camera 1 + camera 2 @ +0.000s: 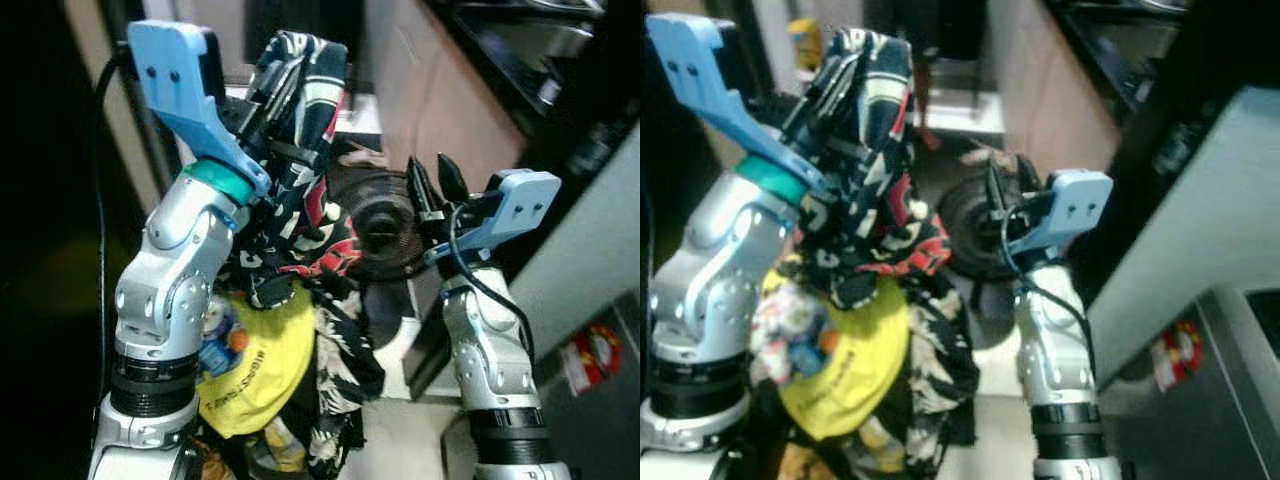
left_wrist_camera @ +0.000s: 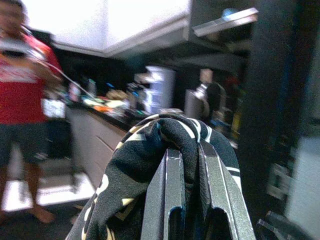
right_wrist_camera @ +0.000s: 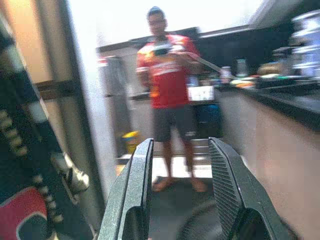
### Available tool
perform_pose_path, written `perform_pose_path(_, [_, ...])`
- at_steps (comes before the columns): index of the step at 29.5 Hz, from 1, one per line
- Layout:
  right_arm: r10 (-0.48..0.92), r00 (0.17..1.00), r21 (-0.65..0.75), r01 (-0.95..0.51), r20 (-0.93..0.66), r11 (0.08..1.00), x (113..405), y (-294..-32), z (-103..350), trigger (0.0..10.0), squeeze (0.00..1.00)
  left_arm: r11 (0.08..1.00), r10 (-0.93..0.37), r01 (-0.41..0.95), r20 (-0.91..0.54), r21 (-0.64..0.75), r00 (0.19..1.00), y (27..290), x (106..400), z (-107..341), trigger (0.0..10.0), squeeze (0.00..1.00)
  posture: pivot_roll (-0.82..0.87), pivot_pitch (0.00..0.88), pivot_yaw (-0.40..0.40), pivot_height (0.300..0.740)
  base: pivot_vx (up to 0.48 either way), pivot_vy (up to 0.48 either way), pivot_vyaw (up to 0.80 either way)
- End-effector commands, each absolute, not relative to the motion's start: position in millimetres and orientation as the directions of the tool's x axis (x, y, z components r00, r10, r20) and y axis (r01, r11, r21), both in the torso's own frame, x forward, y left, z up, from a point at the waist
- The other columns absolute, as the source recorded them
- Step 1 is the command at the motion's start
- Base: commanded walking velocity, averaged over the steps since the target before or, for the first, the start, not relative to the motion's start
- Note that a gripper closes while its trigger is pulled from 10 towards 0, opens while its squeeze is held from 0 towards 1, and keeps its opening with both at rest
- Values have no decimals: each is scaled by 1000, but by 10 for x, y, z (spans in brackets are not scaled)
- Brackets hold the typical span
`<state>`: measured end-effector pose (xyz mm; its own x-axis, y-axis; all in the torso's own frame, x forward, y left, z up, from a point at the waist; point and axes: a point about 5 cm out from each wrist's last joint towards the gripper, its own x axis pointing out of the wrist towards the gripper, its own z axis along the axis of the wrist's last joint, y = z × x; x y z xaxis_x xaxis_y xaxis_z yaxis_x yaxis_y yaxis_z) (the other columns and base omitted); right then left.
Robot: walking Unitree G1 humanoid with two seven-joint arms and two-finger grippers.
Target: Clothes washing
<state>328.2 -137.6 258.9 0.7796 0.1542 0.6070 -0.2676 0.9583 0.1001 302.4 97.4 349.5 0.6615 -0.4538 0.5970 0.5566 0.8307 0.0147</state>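
Observation:
My left gripper is raised high and shut on a black, white and red patterned garment that hangs down along the arm. Its fingers pinch a fold of that cloth in the left wrist view. Below it, a yellow printed garment and more patterned clothes are bunched against my body. My right gripper is held up to the right of the garment, open, with nothing between its fingers.
A dark round object lies on the floor ahead between my arms. A counter with cabinets runs along the right. A person in a red shirt stands farther back in the room. A grey appliance surface is close on my right.

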Motion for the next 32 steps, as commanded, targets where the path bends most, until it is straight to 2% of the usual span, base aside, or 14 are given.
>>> perform_pose_path(1, [142, 777, 113, -263, 613, 958, 3258, -1401, 2615, 10000, 0, 827, -455, 562, 610, 19, 649, 979, 2980, 3535, 10000, 0, 1, 60, 30, 740, 0, 0, -781])
perform_pose_path(12, [127, 789, 133, -255, 601, 958, 3255, -1417, 2591, 10000, 0, 860, -403, 510, 581, -23, 707, 1091, 3052, 3528, 10000, 0, 3, 67, 34, 740, 0, 0, -781])
perform_pose_path(32, [115, 801, 152, -249, 588, 956, 3246, -1422, 2578, 10000, 0, 872, -394, 489, 569, -17, 722, 1145, 3052, 3524, 10000, 0, 8, 76, 40, 740, 0, 0, -781])
